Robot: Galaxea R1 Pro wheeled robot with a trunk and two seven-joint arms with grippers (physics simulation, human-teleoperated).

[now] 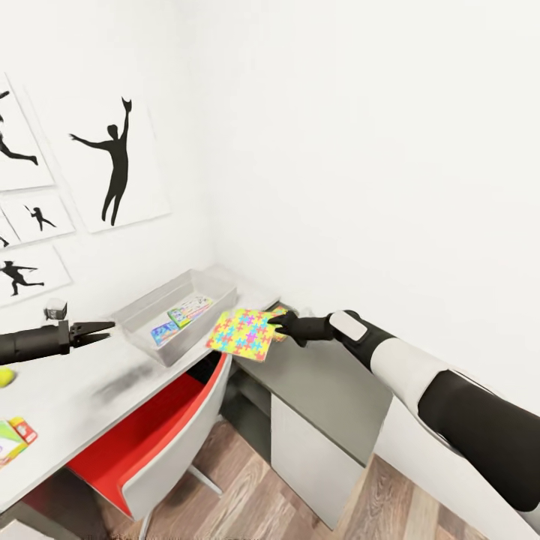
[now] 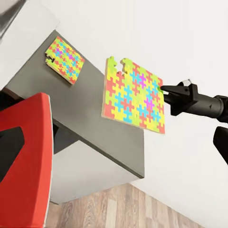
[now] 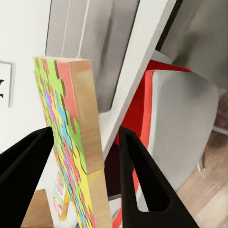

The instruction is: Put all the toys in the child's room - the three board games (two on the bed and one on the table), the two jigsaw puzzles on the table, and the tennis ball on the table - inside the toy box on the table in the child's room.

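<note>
My right gripper (image 1: pixel 279 324) is shut on one edge of a jigsaw puzzle (image 1: pixel 244 334), a bright multicoloured mat held tilted above the gap between the table (image 1: pixel 90 390) and the dark side unit (image 1: pixel 330 390). In the left wrist view this jigsaw puzzle (image 2: pixel 133 97) hangs from the right gripper (image 2: pixel 164 89), and a second jigsaw puzzle (image 2: pixel 65 59) lies flat on the side unit (image 2: pixel 90 114). The toy box (image 1: pixel 196 335) sits just left of the held mat, with a pale green board game (image 1: pixel 190 309) and a blue one (image 1: pixel 163 332) inside. My left gripper (image 1: pixel 109 329) hovers open over the table. A tennis ball (image 1: pixel 6 377) and the SKIP-BO box (image 1: pixel 15 436) lie at the table's left.
A red and grey chair (image 1: pixel 161 431) is pushed under the table below the toy box. White walls close the corner behind, with baseball player pictures (image 1: pixel 112 161) on the left wall. Wooden floor (image 1: pixel 255 495) lies in front of the side unit.
</note>
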